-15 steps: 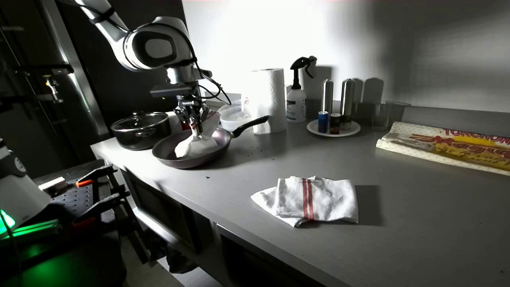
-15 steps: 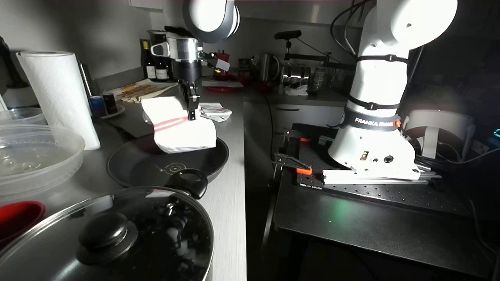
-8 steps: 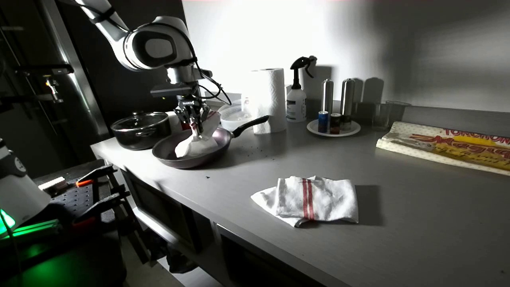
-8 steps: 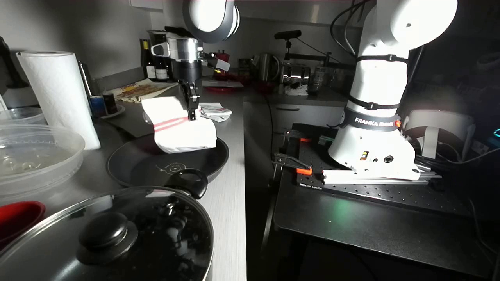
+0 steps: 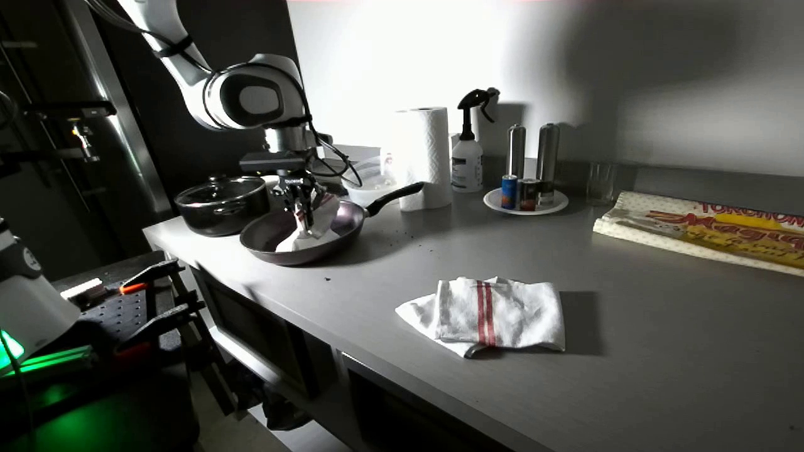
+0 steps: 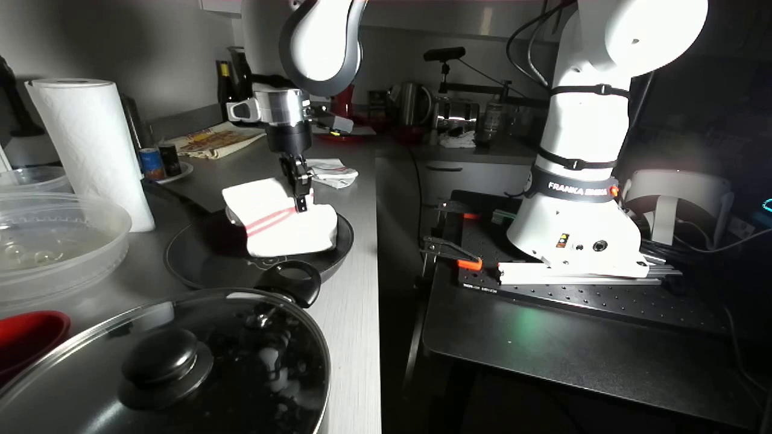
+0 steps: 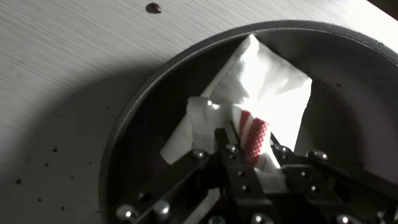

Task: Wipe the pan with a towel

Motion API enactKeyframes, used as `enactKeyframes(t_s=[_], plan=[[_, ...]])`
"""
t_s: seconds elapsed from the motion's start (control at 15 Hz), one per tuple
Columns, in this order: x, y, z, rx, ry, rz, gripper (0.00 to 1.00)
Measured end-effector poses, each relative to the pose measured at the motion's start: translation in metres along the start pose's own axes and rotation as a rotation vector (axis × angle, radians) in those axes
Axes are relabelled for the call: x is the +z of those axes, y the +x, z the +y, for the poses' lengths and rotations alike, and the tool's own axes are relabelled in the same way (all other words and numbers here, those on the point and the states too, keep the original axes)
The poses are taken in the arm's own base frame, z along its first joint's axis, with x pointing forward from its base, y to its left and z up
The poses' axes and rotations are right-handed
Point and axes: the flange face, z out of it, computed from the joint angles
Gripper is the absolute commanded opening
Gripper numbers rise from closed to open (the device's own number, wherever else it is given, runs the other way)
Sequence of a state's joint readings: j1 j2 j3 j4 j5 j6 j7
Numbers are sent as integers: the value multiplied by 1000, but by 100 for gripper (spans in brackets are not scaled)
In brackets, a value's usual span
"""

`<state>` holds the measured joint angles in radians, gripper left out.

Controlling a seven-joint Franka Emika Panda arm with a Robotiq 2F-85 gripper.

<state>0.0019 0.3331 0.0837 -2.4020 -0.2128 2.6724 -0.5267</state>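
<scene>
White arm (image 5: 251, 94) arches over the pan (image 6: 211, 253); pincer (image 7: 249, 139) points down, clenched on a red-striped towel (image 6: 289, 235).

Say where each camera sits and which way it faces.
An exterior view: higher than the counter, facing the wall; arm shows.
An exterior view: behind the pot lid, facing along the counter; arm and base show.
Wrist view: above the pan, facing down; jaws show.
Both exterior views share the held towel and paper roll.
</scene>
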Motion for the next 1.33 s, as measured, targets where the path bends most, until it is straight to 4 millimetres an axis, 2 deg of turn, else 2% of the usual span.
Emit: enactKeyframes(t_s=[0.53,0.8,1.33], plan=[[59,27,-44,-138,31,-89,4],[58,43,-59,-215,17,-90,4],[55,87,-123,-440,-20,-113,4]])
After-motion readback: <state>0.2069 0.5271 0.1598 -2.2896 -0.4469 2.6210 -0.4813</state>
